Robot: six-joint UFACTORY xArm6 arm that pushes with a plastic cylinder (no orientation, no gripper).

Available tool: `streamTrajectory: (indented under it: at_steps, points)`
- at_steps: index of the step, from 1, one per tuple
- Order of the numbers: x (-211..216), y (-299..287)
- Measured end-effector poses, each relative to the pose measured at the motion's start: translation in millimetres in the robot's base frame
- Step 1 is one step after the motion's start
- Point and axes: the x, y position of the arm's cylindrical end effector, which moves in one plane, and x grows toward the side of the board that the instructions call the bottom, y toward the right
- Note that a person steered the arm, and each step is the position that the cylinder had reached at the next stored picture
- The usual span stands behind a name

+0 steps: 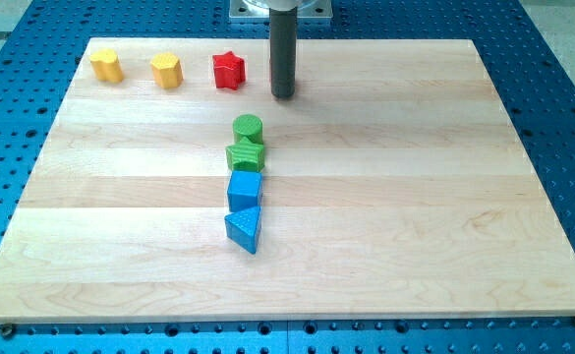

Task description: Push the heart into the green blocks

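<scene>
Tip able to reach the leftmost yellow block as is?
Probably, but not straight: the red star and second yellow block sit between my tip and the yellow heart; passing below that row looks free.

I have a single camera on this rig, so no second view overlaps with it. It looks down on the wooden board from above and from the 6 o'clock side, facing toward 12 o'clock at a steep tilt. The board's far edge reads shorter than its near edge, which gives away that slant. It sits far enough back to take in nearly the whole board, with the blue perforated table showing at 3, 6 and 9 o'clock. At 12 o'clock the rod enters from the frame's top, its mount cropped, and my tip lands within view.
</scene>
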Motion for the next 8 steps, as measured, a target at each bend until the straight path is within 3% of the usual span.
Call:
streamTrajectory:
  at_steps: [6,8]
  points:
    - [8.6,-10.0]
    - [62.3,-136.2]
